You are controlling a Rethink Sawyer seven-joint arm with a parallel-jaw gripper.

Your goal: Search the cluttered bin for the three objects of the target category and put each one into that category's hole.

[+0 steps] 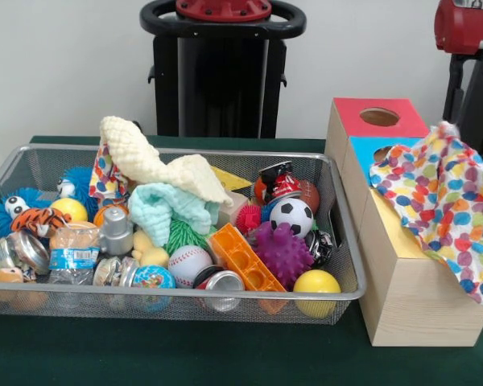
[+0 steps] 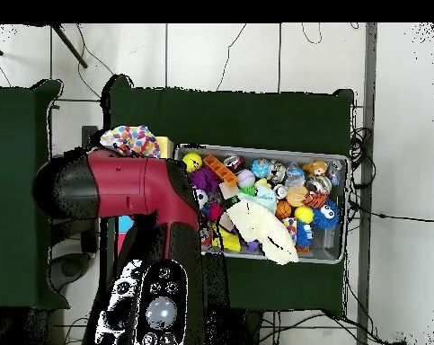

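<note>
From the front: just a bit of the red and black arm [image 1: 465, 24], up high in the right corner, above and behind the long wooden box with coloured tops [image 1: 410, 305]. Gripper hidden, so no telling if spread or pressed together. A spotted cloth with many colours [image 1: 443, 201] draped over the right side of that box, hanging down its edge, beside the round hole in the blue top [image 1: 379, 117]. In the silver wire mesh bin [image 1: 185, 296], left of the box and just beside it: a bumpy cream cloth [image 1: 145, 157] on top of the pile, a soft mint green cloth [image 1: 165, 207] under it, then a black and white soccer ball [image 1: 292, 215], a purple spiky ball [image 1: 283, 253] and a plain yellow ball [image 1: 316, 281] near the right wall. Bare dark green table cover [image 1: 145, 354] in front of the bin.

From above: the arm [image 2: 121, 184] bent in an elbow, reaching up from the bottom and then across to the left, hiding most of the box. Spotted cloth [image 2: 130, 139] peeking out past its top edge. Bin [image 2: 344, 207] to the right, packed full, cream cloth [image 2: 261, 226] at the middle of its lower edge. Open green table [image 2: 256, 112] above the bin.
</note>
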